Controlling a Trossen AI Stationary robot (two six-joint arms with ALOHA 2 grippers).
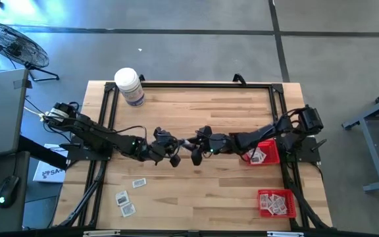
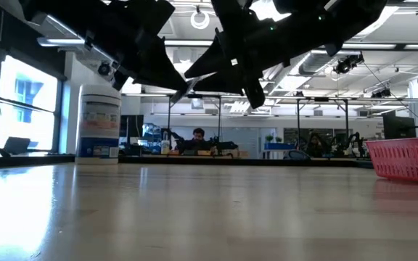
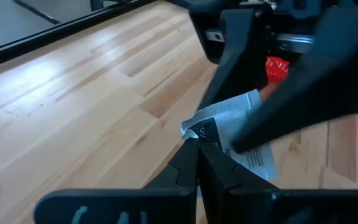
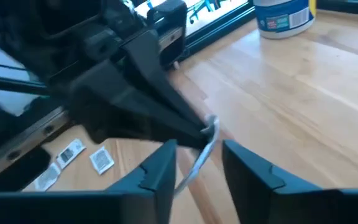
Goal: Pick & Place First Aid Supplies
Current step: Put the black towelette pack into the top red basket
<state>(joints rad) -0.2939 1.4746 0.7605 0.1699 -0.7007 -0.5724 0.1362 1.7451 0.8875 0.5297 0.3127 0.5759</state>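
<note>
2 red baskets (image 1: 263,153), 1 bottle (image 1: 129,86), 3 loose packets (image 1: 125,198), 1 gripped packet (image 3: 247,134)

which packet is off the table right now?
The packet pinched in the left hand at table centre, its free end between the right hand's open fingers. The three loose packets lie flat near the table's front-left.
</note>
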